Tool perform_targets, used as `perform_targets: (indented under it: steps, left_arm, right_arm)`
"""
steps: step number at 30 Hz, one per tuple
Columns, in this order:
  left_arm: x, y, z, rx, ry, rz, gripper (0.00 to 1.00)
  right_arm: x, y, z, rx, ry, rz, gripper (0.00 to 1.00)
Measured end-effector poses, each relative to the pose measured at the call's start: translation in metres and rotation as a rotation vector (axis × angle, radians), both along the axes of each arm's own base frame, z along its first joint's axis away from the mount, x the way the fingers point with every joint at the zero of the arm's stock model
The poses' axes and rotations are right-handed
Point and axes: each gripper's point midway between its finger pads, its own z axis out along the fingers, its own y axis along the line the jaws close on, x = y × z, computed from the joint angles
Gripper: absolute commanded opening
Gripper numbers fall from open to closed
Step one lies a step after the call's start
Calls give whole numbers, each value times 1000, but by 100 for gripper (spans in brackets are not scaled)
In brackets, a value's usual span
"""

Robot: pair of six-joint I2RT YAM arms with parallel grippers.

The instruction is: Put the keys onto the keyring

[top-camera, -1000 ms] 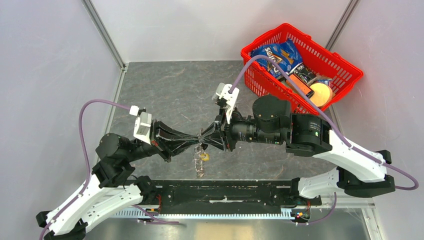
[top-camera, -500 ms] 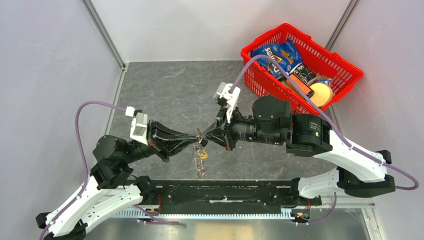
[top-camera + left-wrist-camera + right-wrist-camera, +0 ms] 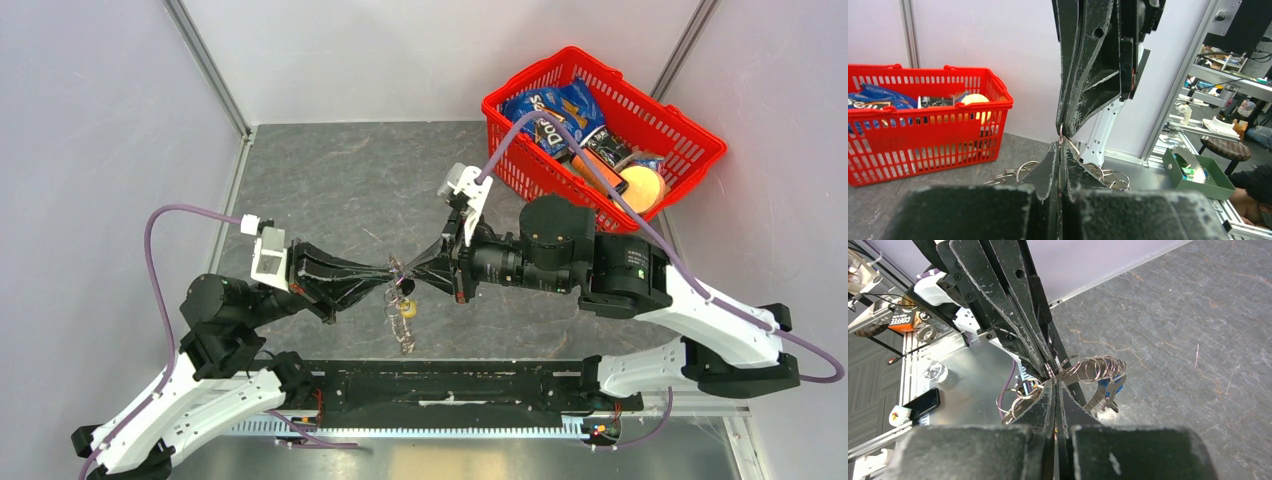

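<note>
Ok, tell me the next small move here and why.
Probably keep the left claw still and turn the right claw slightly to feed its piece along the keyring. Both claws are shut tip to tip on it, with the blue key and yellow key dangling below; which loop each pinches is hidden.

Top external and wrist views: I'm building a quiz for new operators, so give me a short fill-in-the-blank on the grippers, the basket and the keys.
The left gripper and the right gripper meet tip to tip, and both are ____. The basket at the far right is coloured ____. In the right wrist view, the key among the rings has a ____ head.
Missing words: shut; red; blue.
</note>
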Motion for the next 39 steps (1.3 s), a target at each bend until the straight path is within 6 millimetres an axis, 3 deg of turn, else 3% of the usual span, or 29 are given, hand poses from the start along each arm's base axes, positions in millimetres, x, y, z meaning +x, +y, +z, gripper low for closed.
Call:
perform_targets:
  steps: [16, 39]
  left_arm:
    - [-2, 3, 23, -84, -52, -1, 2]
    - [-5, 4, 29, -118, -40, -18, 2]
  right_arm:
    - [-5, -4, 8, 178, 78, -19, 0]
    - [-4, -9, 12, 230, 106, -47, 0]
